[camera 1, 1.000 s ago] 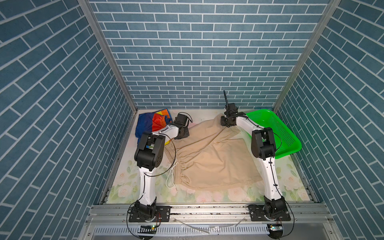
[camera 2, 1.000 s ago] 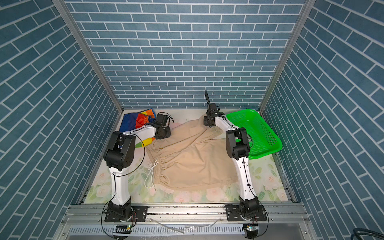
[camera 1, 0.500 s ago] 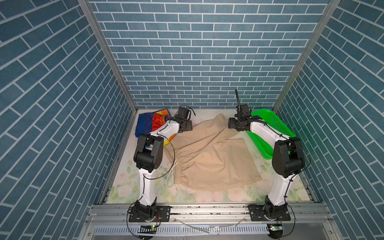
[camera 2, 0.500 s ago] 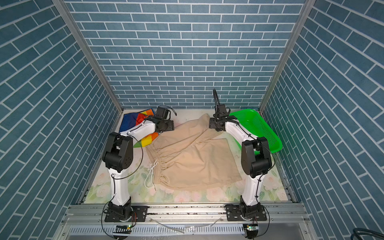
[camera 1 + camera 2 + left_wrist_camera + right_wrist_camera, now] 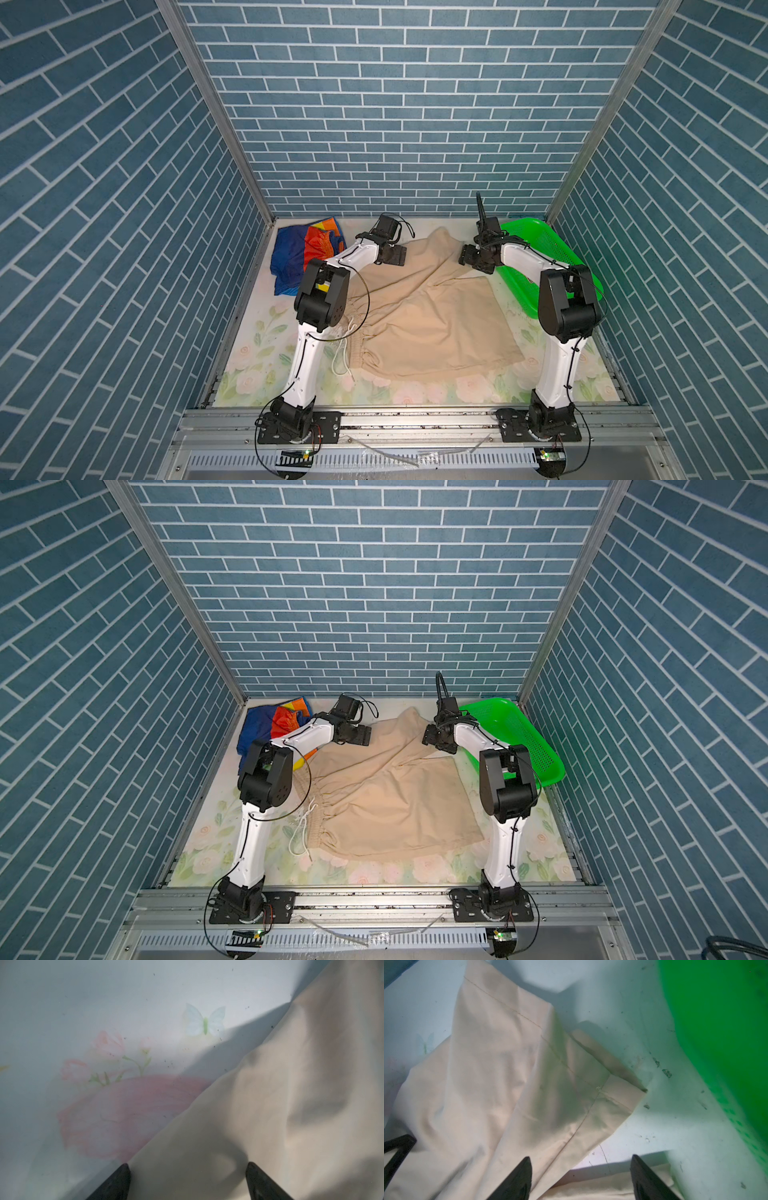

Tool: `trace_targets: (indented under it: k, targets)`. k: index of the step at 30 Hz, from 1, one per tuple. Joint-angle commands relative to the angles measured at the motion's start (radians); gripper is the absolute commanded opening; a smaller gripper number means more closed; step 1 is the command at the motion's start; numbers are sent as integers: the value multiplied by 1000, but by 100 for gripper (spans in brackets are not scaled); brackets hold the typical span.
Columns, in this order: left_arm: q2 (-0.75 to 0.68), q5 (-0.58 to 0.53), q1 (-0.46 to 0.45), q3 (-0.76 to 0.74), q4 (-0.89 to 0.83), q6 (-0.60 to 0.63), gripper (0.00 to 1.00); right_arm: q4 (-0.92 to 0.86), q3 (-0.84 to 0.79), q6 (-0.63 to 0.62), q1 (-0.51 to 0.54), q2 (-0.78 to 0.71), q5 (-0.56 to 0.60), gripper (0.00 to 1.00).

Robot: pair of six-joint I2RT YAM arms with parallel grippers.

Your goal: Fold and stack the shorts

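Floral mat (image 5: 253, 365) holds beige shorts (image 5: 428, 316) w/ far leg twisted, left gripper (image 5: 187, 1169) & right gripper (image 5: 580, 1162) both released, so fold may come crooked w/o smoothing.

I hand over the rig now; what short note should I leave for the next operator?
Left tool: open, empty, over the far edge of the beige shorts.
Right tool: open, empty, over their leg hem near the green basket.
They lie spread mid-table, far leg rumpled; rainbow shorts folded in the far left corner.
Done: nothing stacked. Left: fold the beige pair, stack them.
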Motion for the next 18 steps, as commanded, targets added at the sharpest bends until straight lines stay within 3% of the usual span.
trace_targets:
  k: [1,11,14,18]
  targets:
    - [2,63,2,16,9,14,88,-13,11,53,-9,36,-24,74]
    - [76,90,1,76,-23,9,68,18,70,85,-15,129,-36,65]
    - [99,93,2,107,-40,13,53,23,95,85,-15,152,-31,54]
    - [123,85,2,145,-66,13,31,23,96,94,-15,149,-26,27]
